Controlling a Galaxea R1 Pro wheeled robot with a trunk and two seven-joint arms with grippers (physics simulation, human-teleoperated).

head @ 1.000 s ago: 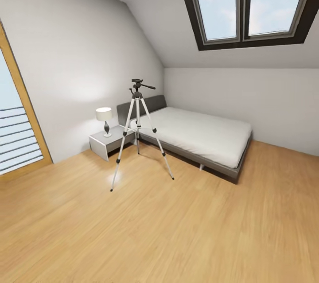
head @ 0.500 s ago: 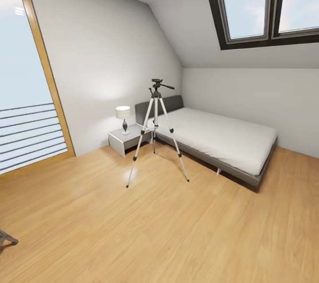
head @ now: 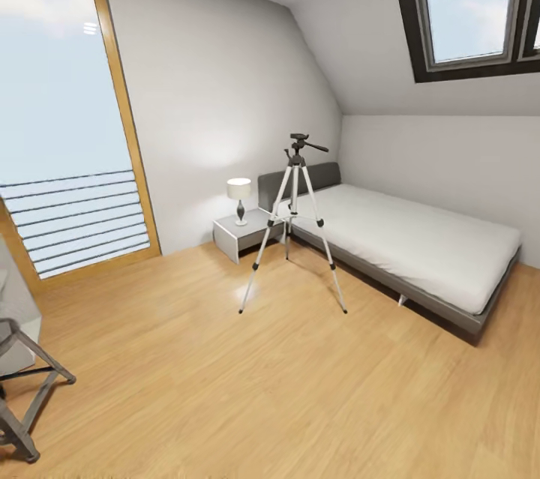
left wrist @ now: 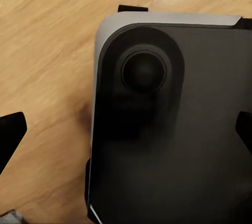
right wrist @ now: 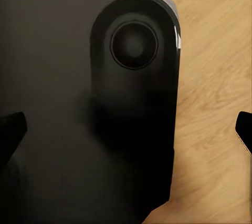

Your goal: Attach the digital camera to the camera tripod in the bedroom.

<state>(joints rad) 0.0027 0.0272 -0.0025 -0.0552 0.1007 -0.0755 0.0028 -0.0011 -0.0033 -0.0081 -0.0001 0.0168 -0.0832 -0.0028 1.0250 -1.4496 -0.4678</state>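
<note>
The camera tripod (head: pixel 295 228) stands on the light wood floor in the middle of the bedroom, between me and the bed's head end. Its three silver-white legs are spread, and its black head (head: pixel 301 142) with the pan handle is bare. The digital camera is out of view. In the left wrist view my left gripper (left wrist: pixel 126 132) hangs open over my own dark base (left wrist: pixel 173 129), fingertips far apart, nothing between them. My right gripper (right wrist: pixel 126 129) is likewise open above the base (right wrist: pixel 79 108).
A grey-framed white bed (head: pixel 420 243) runs along the right wall. A grey nightstand (head: pixel 241 235) carrying a small lamp (head: pixel 239 199) sits left of it. The tall wood-framed window (head: pixel 67 127) is at left, and a dark stool at lower left.
The head view has swung left, so the whole room has shifted right in the picture. The window now shows more fully and the stool has come into view. The tripod itself has not moved.
</note>
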